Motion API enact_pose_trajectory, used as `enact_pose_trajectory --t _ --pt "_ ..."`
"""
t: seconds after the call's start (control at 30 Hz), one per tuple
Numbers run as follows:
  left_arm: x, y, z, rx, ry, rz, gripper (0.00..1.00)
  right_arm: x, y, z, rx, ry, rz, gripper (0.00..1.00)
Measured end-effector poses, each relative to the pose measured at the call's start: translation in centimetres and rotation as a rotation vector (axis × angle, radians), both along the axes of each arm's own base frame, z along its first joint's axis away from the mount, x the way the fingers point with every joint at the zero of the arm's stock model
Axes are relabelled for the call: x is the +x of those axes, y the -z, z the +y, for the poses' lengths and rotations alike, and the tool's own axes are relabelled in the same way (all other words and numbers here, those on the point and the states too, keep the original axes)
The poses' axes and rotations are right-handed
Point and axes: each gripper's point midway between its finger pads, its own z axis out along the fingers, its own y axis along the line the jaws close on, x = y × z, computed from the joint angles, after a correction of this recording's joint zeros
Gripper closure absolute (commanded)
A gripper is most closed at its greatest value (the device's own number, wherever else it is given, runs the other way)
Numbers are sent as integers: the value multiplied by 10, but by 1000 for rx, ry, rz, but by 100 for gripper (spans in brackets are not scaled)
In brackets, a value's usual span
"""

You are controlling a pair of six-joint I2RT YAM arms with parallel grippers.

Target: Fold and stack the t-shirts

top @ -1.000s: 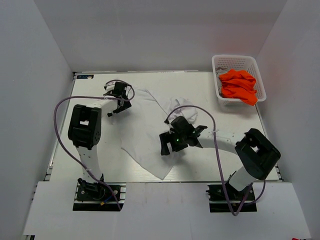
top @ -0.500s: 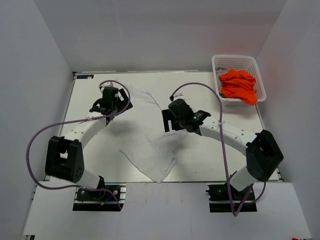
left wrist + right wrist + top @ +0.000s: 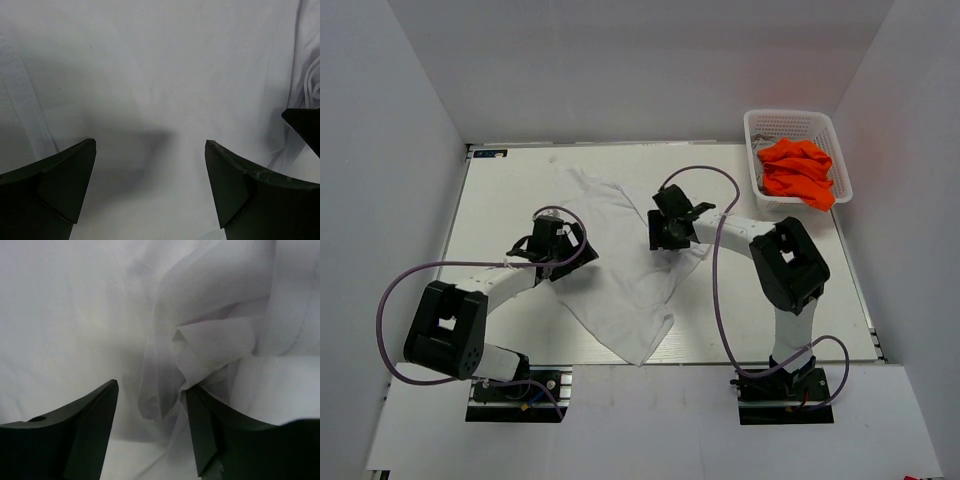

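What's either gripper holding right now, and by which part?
Nothing yet. The left gripper is open over flat cloth of the white t-shirt; the right gripper has its jaws apart around a raised fold, not clamped.

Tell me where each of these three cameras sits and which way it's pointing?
Top external: fixed above and behind the arms, looking down on the table; both arms show from base to gripper, the white t-shirt between them, the orange t-shirt in the basket.
Left wrist: on the left arm, looking past the open left gripper at smooth white cloth.
Right wrist: on the right arm, looking past the right gripper at a bunched fold between its fingers.
Shared: all three see the white t-shirt.
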Motion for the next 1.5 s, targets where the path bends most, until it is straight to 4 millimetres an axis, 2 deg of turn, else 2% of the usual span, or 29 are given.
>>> enact_pose_trajectory --t 0.03,0.07,0.17,0.2,0.37,0.47,0.6,0.73,0.8,0.87,0.9,0.93,1.0,1.03,1.07,1.1,1.13,1.2,1.27,1.33,1.4,1.5 --pt "-1 1 -1 0 1 5 0 3 3 2 12 4 8 44" --pt "-2 2 -1 1 0 9 0 5 6 3 19 7 13 60" --pt "-5 7 -1 6 -2 27 0 9 7 0 28 26 17 88" --pt "-5 8 -1 5 -7 28 0 12 6 0 33 34 11 100" --pt "-3 9 2 18 -28 24 0 23 2 -4 51 71 -3 100" --pt "-2 9 3 27 -37 22 0 33 -8 -4 68 83 -23 100" --pt "-1 10 6 41 -54 19 0 56 -31 -3 109 105 -71 100" --pt "2 10 9 60 -70 22 0 92 -68 -10 151 161 -155 100" --pt "3 11 11 71 -77 23 0 121 -93 -17 171 208 -216 98" --pt "5 12 13 86 -83 26 0 156 -114 -26 185 267 -280 88" --pt "6 12 14 94 -86 28 0 174 -121 -32 191 303 -309 88" --pt "7 12 15 106 -88 34 0 190 -123 -41 184 343 -331 82" --pt "9 12 18 126 -93 44 0 220 -121 -59 168 421 -359 78" --pt "10 13 19 135 -94 50 0 231 -115 -68 159 452 -361 69" --pt "11 14 19 145 -93 55 0 240 -106 -80 148 490 -353 35" --pt "12 14 19 152 -89 59 0 246 -99 -88 138 516 -345 16" --pt "13 14 20 159 -84 63 0 251 -90 -98 117 529 -339 10" --pt "13 14 20 170 -76 70 0 248 -78 -117 77 545 -311 10" --pt "13 14 20 177 -66 71 0 243 -79 -124 59 527 -313 10" --pt "13 14 21 183 -54 70 0 231 -83 -122 56 486 -316 10" --pt "11 14 21 193 -40 76 0 209 -91 -114 45 424 -310 10" --pt "11 10 22 206 -25 81 0 192 -117 -94 37 339 -350 10"
